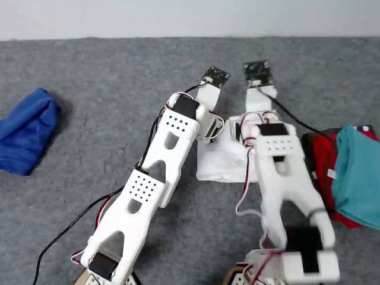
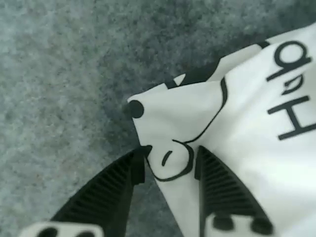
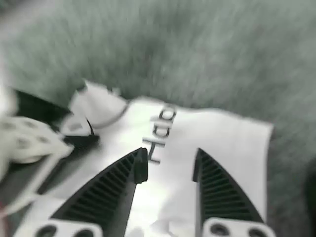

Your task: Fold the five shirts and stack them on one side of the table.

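The left pincer [image 2: 170, 159] was partly open, with a corner of the white shirt [image 2: 247, 163] inside it. The right pincer [image 3: 168, 165] was open too, with the same shirt right under it.

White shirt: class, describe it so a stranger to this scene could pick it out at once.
In the high view, find the grey table and look right of its middle, just left of the red shirt and teal shirt pile. The white shirt lies there, alone in being white, with black lettering and a line drawing.
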Motion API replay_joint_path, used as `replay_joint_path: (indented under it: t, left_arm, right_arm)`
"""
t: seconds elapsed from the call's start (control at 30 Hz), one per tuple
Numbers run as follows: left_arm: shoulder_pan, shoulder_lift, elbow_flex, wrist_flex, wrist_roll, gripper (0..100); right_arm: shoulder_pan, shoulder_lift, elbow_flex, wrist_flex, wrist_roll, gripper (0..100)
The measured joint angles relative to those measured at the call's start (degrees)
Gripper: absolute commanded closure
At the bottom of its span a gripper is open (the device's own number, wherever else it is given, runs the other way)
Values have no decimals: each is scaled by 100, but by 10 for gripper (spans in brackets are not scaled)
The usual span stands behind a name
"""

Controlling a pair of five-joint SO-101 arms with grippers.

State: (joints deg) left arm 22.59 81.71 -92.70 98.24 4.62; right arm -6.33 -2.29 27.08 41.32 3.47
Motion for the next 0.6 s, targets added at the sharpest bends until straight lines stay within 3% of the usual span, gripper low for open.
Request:
replay_joint_path:
  t: [0.2,0.4,0.6]
  left_arm:
    - [0,18,0,18,9,826]
    - [0,26,0,18,9,826]
    - [0,35,-18,18,9,826]
  right_arm:
    - [62,308,-114,1029,475,876]
    - [598,-211,-123,1855,633,876]
    - [1125,-642,246,2435,1451,876]
